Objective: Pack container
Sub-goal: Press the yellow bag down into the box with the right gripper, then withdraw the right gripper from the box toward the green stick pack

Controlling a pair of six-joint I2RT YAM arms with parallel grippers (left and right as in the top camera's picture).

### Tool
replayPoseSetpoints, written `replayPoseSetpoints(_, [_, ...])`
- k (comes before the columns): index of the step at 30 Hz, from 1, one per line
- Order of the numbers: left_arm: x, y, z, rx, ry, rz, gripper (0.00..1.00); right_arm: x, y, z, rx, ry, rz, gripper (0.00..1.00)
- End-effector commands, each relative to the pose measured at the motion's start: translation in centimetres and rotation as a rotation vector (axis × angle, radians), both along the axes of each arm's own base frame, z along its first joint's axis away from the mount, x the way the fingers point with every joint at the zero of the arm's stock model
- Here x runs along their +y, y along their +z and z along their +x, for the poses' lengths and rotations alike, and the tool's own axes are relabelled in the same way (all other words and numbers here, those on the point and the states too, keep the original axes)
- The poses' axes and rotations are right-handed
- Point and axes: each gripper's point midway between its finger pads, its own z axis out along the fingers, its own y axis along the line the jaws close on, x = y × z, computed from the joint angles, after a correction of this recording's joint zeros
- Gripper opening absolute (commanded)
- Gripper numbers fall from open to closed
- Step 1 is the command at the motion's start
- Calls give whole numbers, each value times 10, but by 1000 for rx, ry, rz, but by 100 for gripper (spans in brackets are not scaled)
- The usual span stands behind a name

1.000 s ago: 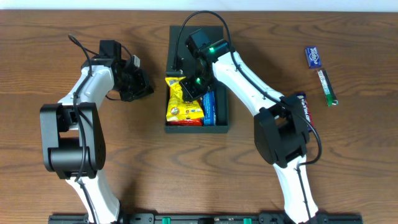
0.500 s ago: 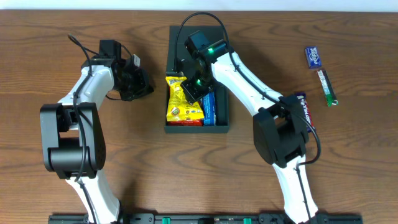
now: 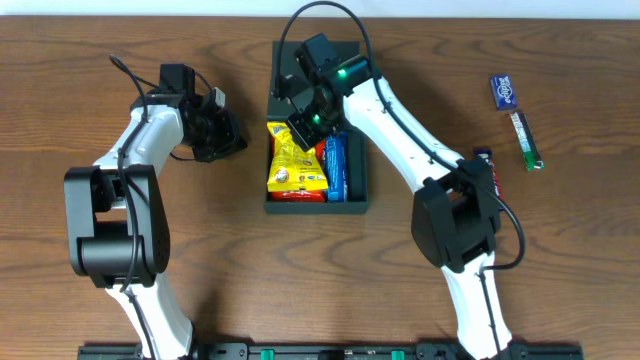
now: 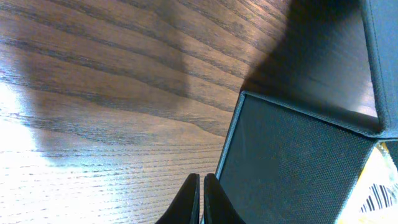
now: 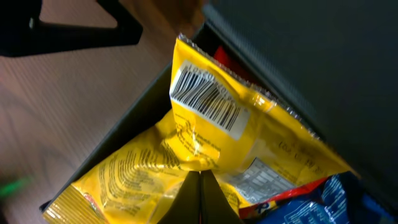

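The dark teal container (image 3: 317,205) stands at the table's middle, its flap lid (image 3: 345,52) open to the far side. Inside lie a yellow snack packet (image 3: 296,172) and a blue packet (image 3: 337,166). My right gripper (image 3: 305,124) is shut over the far end of the yellow packet (image 5: 211,118). In the right wrist view its closed tips (image 5: 200,173) touch a crease in the packet, and the packet's barcode end is raised. My left gripper (image 3: 230,138) is shut and empty left of the container. Its tips (image 4: 201,178) are close to the container's outer wall (image 4: 292,162).
A blue packet (image 3: 505,92) and a thin green bar (image 3: 526,140) lie at the far right. A dark packet (image 3: 484,156) shows partly beside the right arm. Bare wood lies between the left gripper and the container.
My right gripper has moved a little toward the lid end of the container. The packets and the left arm have not visibly moved.
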Motion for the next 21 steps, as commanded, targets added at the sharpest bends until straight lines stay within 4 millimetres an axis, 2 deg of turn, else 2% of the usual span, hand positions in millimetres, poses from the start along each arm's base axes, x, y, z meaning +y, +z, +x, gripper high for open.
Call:
replayPoseSetpoints(1, [2,-9,-5,27,7,-1,6,15,3,2,-32,19,24,1])
replayPoseSetpoints(5, [2,-9,-4,26,7,0,6,19,-16,8,-18,0,24,1])
replayPoseSetpoints(8, [2,-9,-4,26,7,0,6,18,-36,4,26,-3,1,1])
replayPoseSetpoints(12, [2,-9,-4,26,7,0,6,18,-52,-1,60,1,-20,1])
replayPoseSetpoints(18, [2,-9,-4,26,7,0,6,18,-46,1,57,-17,-11,1])
replayPoseSetpoints(21, [2,-9,-4,26,7,0,6,19,-24,5,44,-26,34,1])
